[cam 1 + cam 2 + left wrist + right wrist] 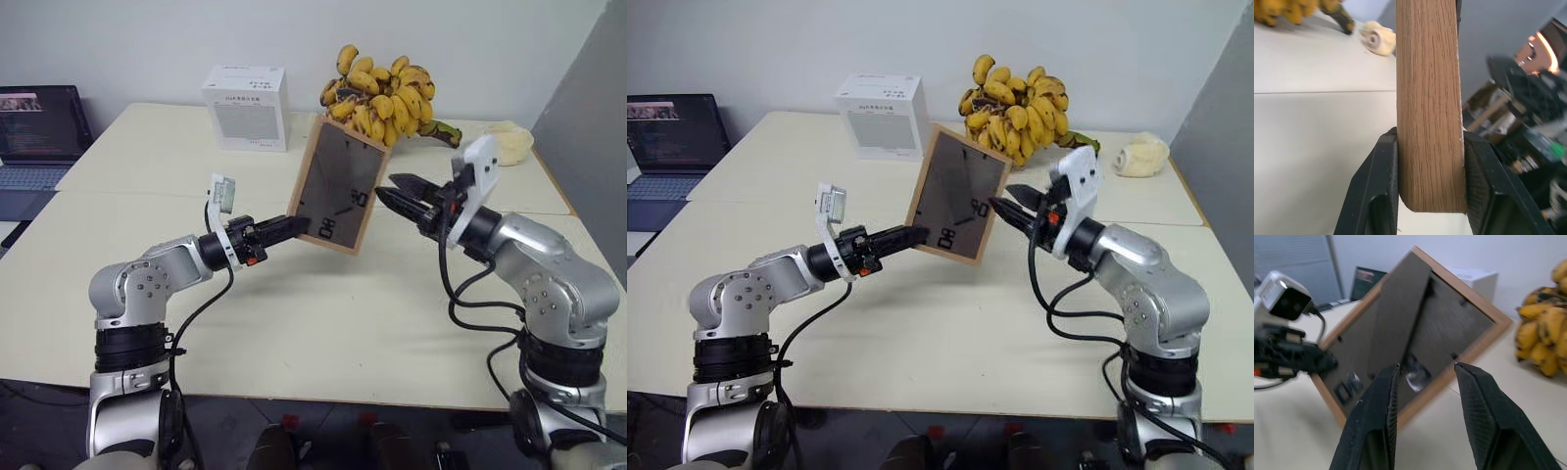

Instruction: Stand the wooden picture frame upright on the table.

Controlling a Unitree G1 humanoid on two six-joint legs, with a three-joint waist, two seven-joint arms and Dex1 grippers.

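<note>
Left gripper (294,226) clamps the lower corner of the wooden picture frame (340,183), aloft over the table (323,313), tilted, back panel showing. Right gripper (392,195) gapes empty just beside the frame's opposite edge (nearest the stand).

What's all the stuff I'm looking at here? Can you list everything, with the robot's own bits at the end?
wooden picture frame: one, light wood with dark grey back, held tilted in the air above the table
table: one, cream, with a seam across it
bananas: one bunch, yellow, far side of the table
white box: one, white, far side, left of the bananas
pale lumpy object: one, cream, far right corner
laptop: one, dark, open, off the table's left edge
left gripper: black fingers clamped on the frame's edge
right gripper: black fingers apart, beside the frame's back
</note>
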